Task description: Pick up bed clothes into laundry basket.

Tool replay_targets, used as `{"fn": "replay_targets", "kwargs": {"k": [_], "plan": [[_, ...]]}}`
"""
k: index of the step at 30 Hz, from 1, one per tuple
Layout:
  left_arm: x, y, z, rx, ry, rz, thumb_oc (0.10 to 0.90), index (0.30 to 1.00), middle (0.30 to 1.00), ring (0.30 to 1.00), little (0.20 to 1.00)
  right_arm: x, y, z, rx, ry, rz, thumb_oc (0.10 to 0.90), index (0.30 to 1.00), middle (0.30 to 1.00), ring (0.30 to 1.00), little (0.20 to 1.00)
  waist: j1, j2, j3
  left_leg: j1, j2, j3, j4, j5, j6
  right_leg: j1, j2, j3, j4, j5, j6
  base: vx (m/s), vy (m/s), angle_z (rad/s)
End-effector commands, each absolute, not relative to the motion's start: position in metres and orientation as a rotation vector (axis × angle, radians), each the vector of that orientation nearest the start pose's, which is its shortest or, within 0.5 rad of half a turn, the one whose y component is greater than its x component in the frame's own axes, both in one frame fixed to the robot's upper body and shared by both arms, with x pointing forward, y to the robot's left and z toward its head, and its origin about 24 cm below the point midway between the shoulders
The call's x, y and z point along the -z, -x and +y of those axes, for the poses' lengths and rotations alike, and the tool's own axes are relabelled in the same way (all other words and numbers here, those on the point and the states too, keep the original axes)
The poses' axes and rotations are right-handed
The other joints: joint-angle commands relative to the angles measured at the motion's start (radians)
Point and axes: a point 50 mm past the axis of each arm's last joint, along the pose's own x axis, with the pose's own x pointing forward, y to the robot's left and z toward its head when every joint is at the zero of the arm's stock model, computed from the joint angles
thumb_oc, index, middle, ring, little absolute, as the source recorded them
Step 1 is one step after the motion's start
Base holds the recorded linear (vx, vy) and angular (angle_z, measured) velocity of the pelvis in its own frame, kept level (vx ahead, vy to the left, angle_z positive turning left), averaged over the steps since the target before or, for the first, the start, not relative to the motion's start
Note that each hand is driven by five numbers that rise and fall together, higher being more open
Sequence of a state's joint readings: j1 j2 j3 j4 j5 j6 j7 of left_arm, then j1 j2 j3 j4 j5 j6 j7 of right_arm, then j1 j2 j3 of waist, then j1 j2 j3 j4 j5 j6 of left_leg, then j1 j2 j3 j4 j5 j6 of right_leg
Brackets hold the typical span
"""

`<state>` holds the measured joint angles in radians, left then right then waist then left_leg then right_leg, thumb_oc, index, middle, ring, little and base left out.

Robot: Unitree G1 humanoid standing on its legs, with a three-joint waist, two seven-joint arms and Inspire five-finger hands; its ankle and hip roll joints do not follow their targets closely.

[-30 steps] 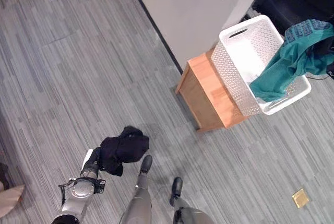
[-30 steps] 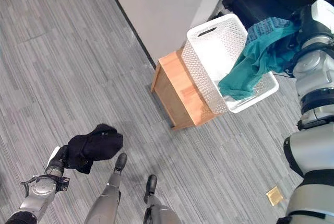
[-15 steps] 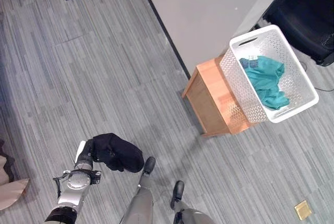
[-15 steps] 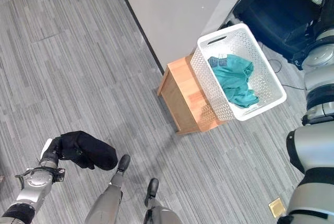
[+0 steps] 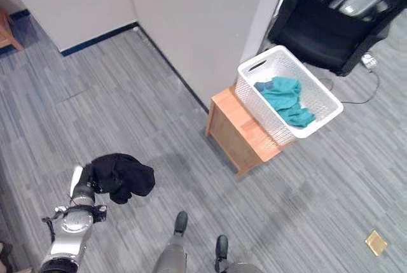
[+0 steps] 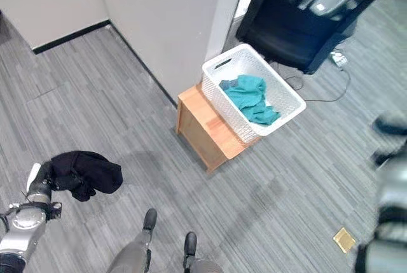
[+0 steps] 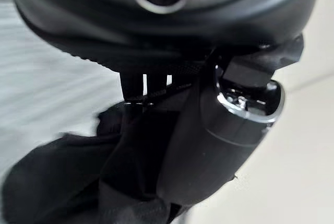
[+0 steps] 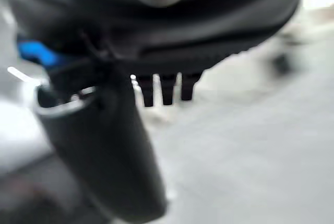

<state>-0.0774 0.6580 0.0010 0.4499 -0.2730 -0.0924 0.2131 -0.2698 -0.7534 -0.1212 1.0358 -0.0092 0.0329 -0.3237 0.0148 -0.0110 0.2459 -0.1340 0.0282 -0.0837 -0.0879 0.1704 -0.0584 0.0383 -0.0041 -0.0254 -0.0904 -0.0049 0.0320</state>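
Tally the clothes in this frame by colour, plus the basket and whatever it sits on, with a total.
Black clothes: 1, held in the left robot hand
Teal clothes: 1, in the basket
White laundry basket: 1
Wooden stand under the basket: 1
Total: 4

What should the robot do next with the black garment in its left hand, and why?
Probably carry it toward the white basket: the left hand grips the black garment off to the robot's left, while the teal cloth already lies inside; the right hand holds nothing.
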Motion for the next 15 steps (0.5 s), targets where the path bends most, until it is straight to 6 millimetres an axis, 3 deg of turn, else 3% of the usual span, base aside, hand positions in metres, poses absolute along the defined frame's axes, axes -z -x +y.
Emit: {"fn": "replay_targets", "kwargs": {"k": [1, 2, 3, 4, 5, 7, 8, 9, 10, 13, 15], "plan": [[-0.138, -0.297, 0.325, -0.451, -0.441, -0.239, 0.4, 0.3, 0.3, 0.3, 0.3, 0.0, -0.21, -0.409, 0.667, 0.831, 0.688, 0.8, 0.9, 0.9, 0.9, 0.9, -0.048, 0.034, -0.126, 0.071, 0.1, 0.018, 0.001, -0.092, -0.089, -0.016, -0.012, -0.022, 0.003, -0.068, 0.054, 0.09, 0.03, -0.13], [-0.178, -0.314, 0.326, -0.473, -0.53, -0.332, 0.4, 0.3, 0.3, 0.3, 0.3, 0.053, -0.178, -0.384, 0.524, 0.816, 0.897, 0.8, 0.9, 0.9, 0.9, 0.9, -0.078, 0.055, -0.12, 0.103, 0.106, 0.025, 0.001, -0.098, -0.083, -0.002, -0.012, 0.0, 0.003, -0.07, 0.052, 0.06, 0.02, -0.19], [-0.179, -0.314, 0.326, -0.472, -0.532, -0.335, 0.4, 0.3, 0.3, 0.3, 0.3, 0.053, -0.178, -0.383, 0.525, 0.813, 0.896, 0.8, 0.9, 0.9, 0.9, 0.9, -0.076, 0.053, -0.119, 0.099, 0.106, 0.025, 0.001, -0.093, -0.083, -0.005, -0.012, 0.001, 0.003, -0.065, 0.052, 0.06, 0.011, -0.28], [-0.206, -0.325, 0.323, -0.49, -0.579, -0.399, 0.4, 0.3, 0.3, 0.3, 0.3, 0.081, -0.154, -0.365, 0.415, 0.832, 1.015, 0.8, 0.9, 0.9, 0.9, 0.9, -0.095, 0.057, -0.113, 0.107, 0.11, 0.025, 0.025, -0.088, -0.082, -0.004, -0.018, 0.018, 0.003, -0.057, 0.048, 0.0, -0.005, -0.34], [-0.207, -0.326, 0.322, -0.488, -0.582, -0.401, 0.4, 0.3, 0.3, 0.3, 0.3, 0.082, -0.154, -0.364, 0.415, 0.829, 1.015, 0.8, 0.9, 0.9, 0.9, 0.9, -0.093, 0.054, -0.111, 0.108, 0.11, 0.025, 0.025, -0.088, -0.082, -0.003, -0.018, 0.018, 0.003, -0.057, 0.048, 0.01, -0.026, -0.28], [-0.243, -0.335, 0.31, -0.496, -0.609, -0.512, 0.4, 0.3, 0.3, 0.3, 0.3, 0.107, -0.128, -0.342, 0.29, 0.846, 1.123, 0.8, 0.9, 0.9, 0.9, 0.9, -0.108, 0.039, -0.092, 0.073, 0.098, 0.007, 0.096, -0.11, -0.079, 0.0, -0.031, 0.035, 0.003, -0.05, 0.044, -0.04, -0.044, -0.2], [-0.266, -0.341, 0.295, -0.485, -0.647, -0.588, 0.4, 0.3, 0.3, 0.3, 0.3, 0.126, -0.104, -0.324, 0.14, 0.889, 1.235, 0.8, 0.9, 0.9, 0.9, 0.9, -0.103, 0.036, -0.076, 0.044, 0.061, -0.041, 0.129, -0.124, -0.065, -0.007, -0.037, 0.048, 0.003, -0.043, 0.041, -0.05, -0.033, -0.39], [-0.267, -0.342, 0.294, -0.484, -0.65, -0.59, 0.4, 0.3, 0.3, 0.3, 0.3, 0.127, -0.104, -0.323, 0.139, 0.886, 1.235, 0.8, 0.9, 0.9, 0.9, 0.9, -0.103, 0.032, -0.075, 0.041, 0.059, -0.043, 0.134, -0.127, -0.064, -0.007, -0.038, 0.046, 0.003, -0.045, 0.042, 0.0, -0.032, -0.46], [-0.285, -0.342, 0.289, -0.495, -0.691, -0.647, 0.4, 0.3, 0.3, 0.3, 0.3, 0.137, -0.085, -0.311, 0.087, 0.852, 1.293, 0.8, 0.9, 0.9, 0.9, 0.9, -0.104, 0.033, -0.075, 0.03, 0.007, -0.092, 0.122, -0.142, -0.047, -0.011, -0.035, 0.074, 0.003, -0.042, 0.044, 0.08, -0.006, -0.48], [-0.301, -0.342, 0.287, -0.518, -0.751, -0.685, 0.4, 0.3, 0.3, 0.3, 0.3, 0.152, -0.058, -0.289, -0.036, 0.821, 1.372, 0.8, 0.9, 0.9, 0.9, 0.9, -0.106, 0.043, -0.085, 0.033, -0.059, -0.161, 0.076, -0.136, -0.023, -0.009, -0.016, 0.127, 0.003, -0.035, 0.043, 0.12, 0.012, -0.44], [-0.307, -0.343, 0.282, -0.522, -0.751, -0.71, 0.4, 0.3, 0.3, 0.3, 0.3, 0.153, -0.062, -0.284, -0.11, 0.867, 1.369, 0.8, 0.9, 0.9, 0.9, 0.9, -0.09, 0.052, -0.079, -0.01, -0.145, -0.22, 0.059, -0.101, -0.003, 0.0, 0.018, 0.188, 0.003, -0.038, 0.039, 0.14, 0.013, -0.42]]}}
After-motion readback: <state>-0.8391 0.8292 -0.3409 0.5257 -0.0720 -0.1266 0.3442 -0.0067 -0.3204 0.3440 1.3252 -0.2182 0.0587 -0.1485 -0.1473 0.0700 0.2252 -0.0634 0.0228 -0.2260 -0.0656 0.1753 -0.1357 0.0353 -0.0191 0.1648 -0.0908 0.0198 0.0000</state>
